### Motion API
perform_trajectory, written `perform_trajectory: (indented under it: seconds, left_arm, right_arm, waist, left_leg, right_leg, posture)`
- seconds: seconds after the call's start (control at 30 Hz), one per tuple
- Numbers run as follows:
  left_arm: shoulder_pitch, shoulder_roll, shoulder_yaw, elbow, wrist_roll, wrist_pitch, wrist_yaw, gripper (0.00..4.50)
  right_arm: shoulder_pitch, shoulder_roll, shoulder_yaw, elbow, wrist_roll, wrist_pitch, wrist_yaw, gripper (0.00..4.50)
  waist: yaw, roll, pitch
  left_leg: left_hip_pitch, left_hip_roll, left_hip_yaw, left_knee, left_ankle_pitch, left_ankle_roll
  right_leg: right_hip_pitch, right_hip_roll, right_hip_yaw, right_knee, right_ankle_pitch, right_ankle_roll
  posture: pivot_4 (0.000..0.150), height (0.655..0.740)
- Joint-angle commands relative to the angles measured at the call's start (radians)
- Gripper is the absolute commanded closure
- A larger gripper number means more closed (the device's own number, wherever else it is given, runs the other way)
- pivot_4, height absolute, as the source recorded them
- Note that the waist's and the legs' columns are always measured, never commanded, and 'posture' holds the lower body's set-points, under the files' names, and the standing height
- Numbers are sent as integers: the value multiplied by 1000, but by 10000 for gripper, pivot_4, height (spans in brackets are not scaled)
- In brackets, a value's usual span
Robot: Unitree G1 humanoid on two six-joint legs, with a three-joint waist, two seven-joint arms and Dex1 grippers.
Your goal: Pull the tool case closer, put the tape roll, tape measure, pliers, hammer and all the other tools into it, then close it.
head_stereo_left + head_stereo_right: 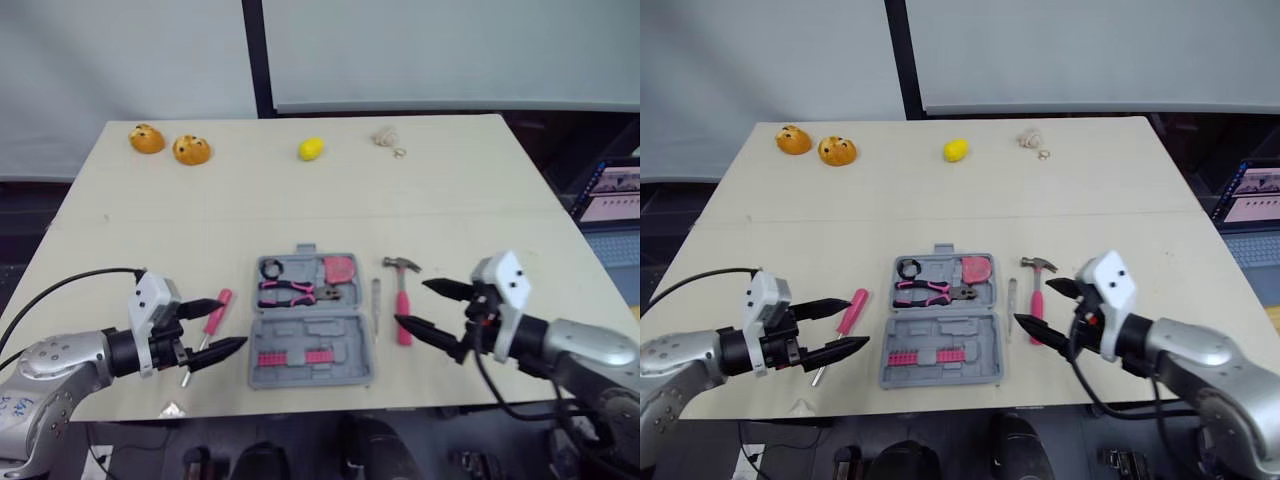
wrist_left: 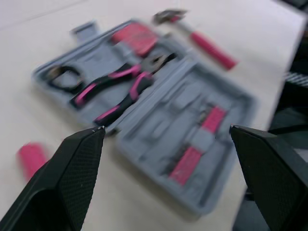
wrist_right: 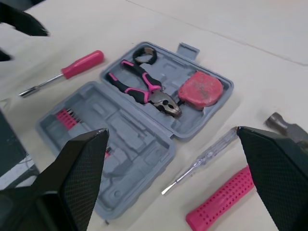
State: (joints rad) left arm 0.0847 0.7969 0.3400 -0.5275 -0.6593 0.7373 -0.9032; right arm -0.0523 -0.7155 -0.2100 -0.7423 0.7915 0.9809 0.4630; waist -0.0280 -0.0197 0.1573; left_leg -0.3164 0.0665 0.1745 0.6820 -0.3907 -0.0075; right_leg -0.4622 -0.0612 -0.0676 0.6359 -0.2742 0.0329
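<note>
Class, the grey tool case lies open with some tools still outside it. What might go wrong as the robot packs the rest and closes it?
The clear-handled tester screwdriver lies flat beside the pink-handled hammer, so the open right gripper may knock one while taking the other. The black-and-pink pliers lie slanted in the grey plastic tool case; if unseated, it might not shut.

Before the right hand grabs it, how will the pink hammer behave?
The hammer is probably rigid. Its metal head likely makes it head-heavy, so a grip low on the handle may tip. The dimpled handle should resist slipping.
</note>
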Motion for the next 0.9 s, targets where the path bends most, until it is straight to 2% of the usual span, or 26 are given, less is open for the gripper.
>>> perform_trajectory:
  seconds: [0.03, 0.13, 0.3, 0.47, 0.7, 0.8, 0.87, 0.9]
  left_arm:
    - [-59, 48, -18, -19, -65, -21, -96, 593]
    - [-146, 93, -80, 26, -60, -58, -192, 593]
    - [-268, 116, -158, 104, -47, -107, -294, 593]
    - [-352, 113, -210, 159, -27, -157, -352, 593]
    - [-420, 96, -257, 208, 13, -219, -370, 593]
    - [-434, 94, -265, 215, 14, -223, -370, 0]
    - [-439, 94, -269, 219, 18, -227, -372, 0]
    - [-440, 95, -271, 223, 22, -230, -373, 0]
  right_arm:
    - [-48, 60, 64, -6, -46, 69, -152, 0]
    - [-91, 154, 154, 32, -109, 114, -267, 0]
    - [-106, 241, 243, 79, -224, 131, -373, 0]
    - [-124, 331, 277, 131, -283, 128, -415, 0]
    - [-133, 354, 332, 217, -396, 65, -405, 0]
    - [-140, 361, 351, 252, -429, 37, -387, 8810]
    - [-141, 371, 356, 263, -435, 30, -376, 18246]
    - [-141, 377, 357, 269, -438, 27, -374, 18246]
  waist:
    - [0, 0, 0]
    - [0, 0, 0]
    - [-1, 1, 0]
    - [-5, 1, 0]
    - [-3, 1, 0]
    - [-5, 1, 0]
    - [-6, 1, 0]
    - [-6, 1, 0]
  left_leg:
    - [0, 0, 0, 0, 0, 0]
    - [0, -1, 0, 0, 0, 0]
    - [-1, -2, 1, 0, 1, -1]
    - [-1, -2, 2, 1, 1, -2]
    - [-2, -2, 2, 0, 2, -2]
    - [-1, -2, 2, 1, 2, -2]
    - [-1, -2, 2, 0, 2, -2]
    - [-1, -2, 2, 0, 2, -2]
  right_leg:
    - [0, 0, 0, 0, 0, 0]
    - [0, 0, 0, 0, 0, 0]
    - [-1, 2, 0, 0, 0, 0]
    - [-1, 4, 1, 0, 0, 0]
    - [-2, 5, 2, 0, 0, -1]
    - [-2, 6, 3, 0, 0, -1]
    - [-2, 6, 3, 0, 0, -1]
    - [-2, 6, 3, 0, 0, -1]
  posture:
    - [1500, 7292]
    - [1500, 7292]
    - [1500, 7292]
    - [1500, 7292]
    - [1500, 7292]
    - [1500, 7292]
    - [1500, 7292]
    - [1500, 7292]
